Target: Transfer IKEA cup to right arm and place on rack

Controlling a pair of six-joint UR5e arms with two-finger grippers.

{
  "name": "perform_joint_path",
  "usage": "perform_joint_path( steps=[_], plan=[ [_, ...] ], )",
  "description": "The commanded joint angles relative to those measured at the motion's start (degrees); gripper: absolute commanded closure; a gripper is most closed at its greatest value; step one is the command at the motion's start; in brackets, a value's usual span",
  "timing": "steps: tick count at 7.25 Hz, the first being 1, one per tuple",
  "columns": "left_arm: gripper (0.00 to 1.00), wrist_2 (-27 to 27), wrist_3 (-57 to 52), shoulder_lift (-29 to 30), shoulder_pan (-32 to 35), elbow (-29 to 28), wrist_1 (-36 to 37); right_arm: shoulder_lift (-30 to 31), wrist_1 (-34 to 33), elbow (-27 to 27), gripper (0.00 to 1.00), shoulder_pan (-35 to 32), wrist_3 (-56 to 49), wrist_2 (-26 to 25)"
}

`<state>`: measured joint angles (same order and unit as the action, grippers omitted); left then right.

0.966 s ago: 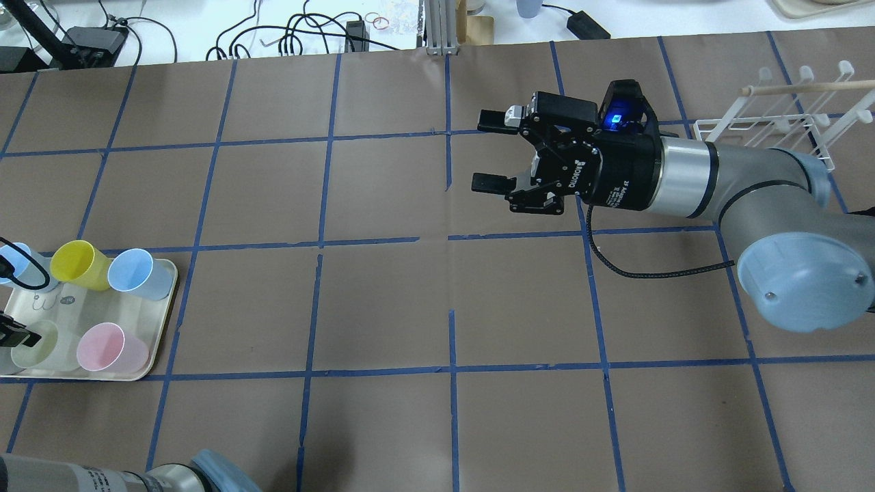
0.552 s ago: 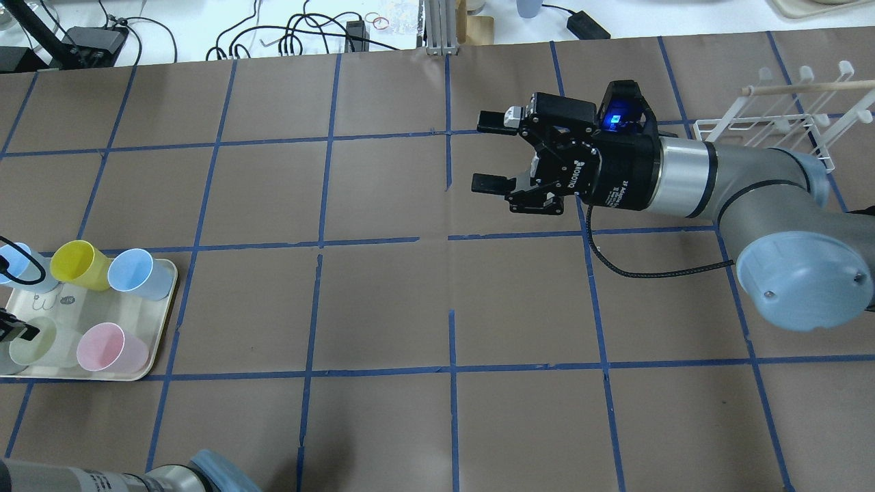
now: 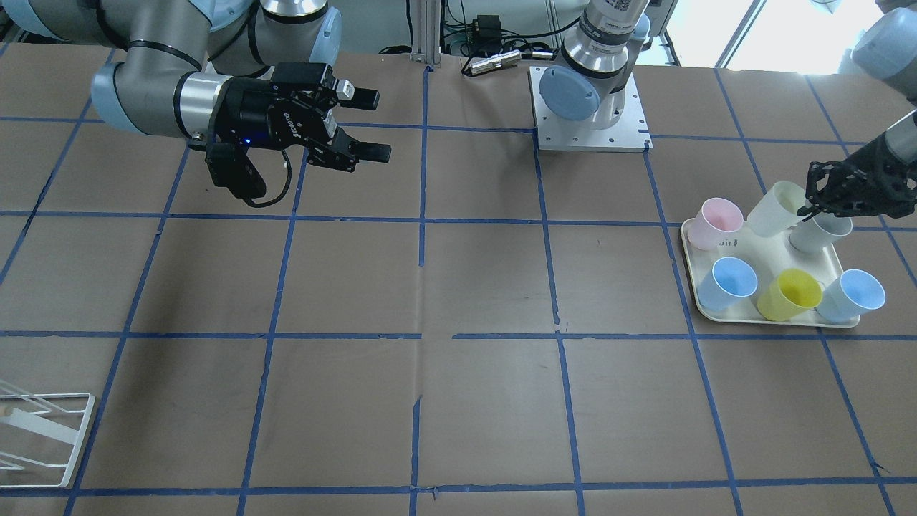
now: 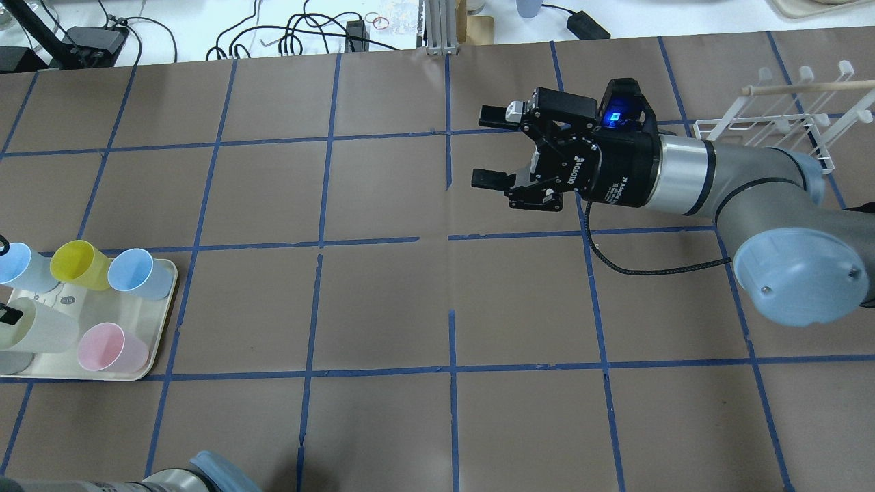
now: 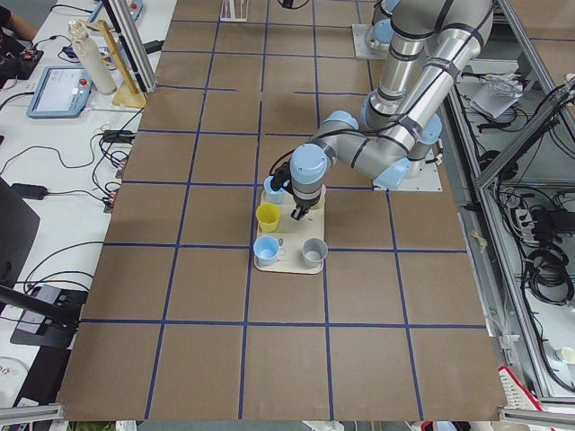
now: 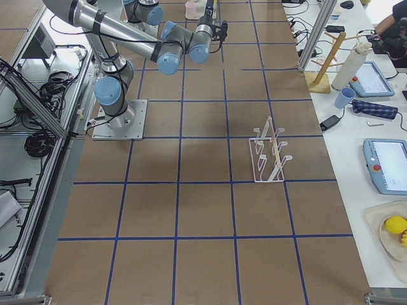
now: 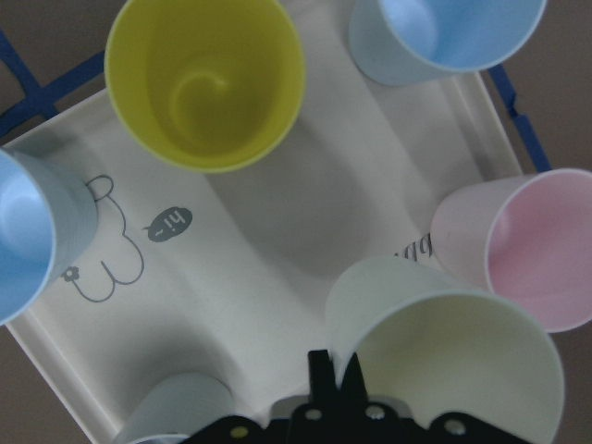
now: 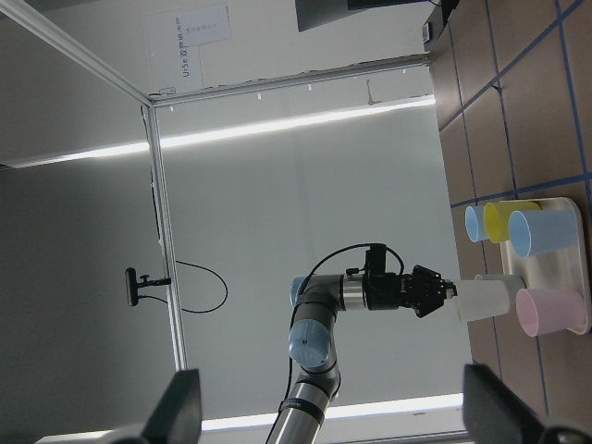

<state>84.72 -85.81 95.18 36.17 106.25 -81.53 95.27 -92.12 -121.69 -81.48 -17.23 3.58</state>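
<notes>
The IKEA cup (image 3: 774, 208), pale cream, hangs tilted just above the cream tray (image 3: 766, 320). My left gripper (image 3: 808, 210) is shut on its rim, one finger inside and one outside. The cup also shows in the left wrist view (image 7: 453, 351), the overhead view (image 4: 41, 329) and the right wrist view (image 8: 488, 298). My right gripper (image 4: 489, 147) is open and empty, held sideways above the table's middle, far from the cup. The white wire rack (image 4: 772, 126) stands at the far right, behind the right arm.
On the tray stand a yellow cup (image 4: 78, 263), two blue cups (image 4: 137, 273), a pink cup (image 4: 113, 347) and a grey cup (image 3: 820, 233). A thin black cable (image 4: 649, 272) hangs from the right wrist. Brown table with blue tape grid lies between the arms.
My left gripper has raised the cream cup off the tray and tilted it. My right gripper has barely moved.
</notes>
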Motion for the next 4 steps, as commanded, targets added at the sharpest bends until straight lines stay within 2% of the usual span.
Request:
perform_joint_path(
  steps=[1, 2, 4],
  plan=[
    [1.0, -8.6, 1.1, -1.8, 0.4, -6.9, -18.0, -0.4, -0.1, 0.0, 0.0, 0.0, 0.0, 0.2],
    [1.0, -14.2, 5.3, -2.5, 2.3, -6.9, -23.9, -0.4, -0.2, 0.0, 0.0, 0.0, 0.0, 0.1],
    [1.0, -23.4, 13.5, -5.3, 13.4, -6.6, -32.4, -0.4, -0.1, 0.0, 0.0, 0.1, -0.1, -0.4]
  ],
)
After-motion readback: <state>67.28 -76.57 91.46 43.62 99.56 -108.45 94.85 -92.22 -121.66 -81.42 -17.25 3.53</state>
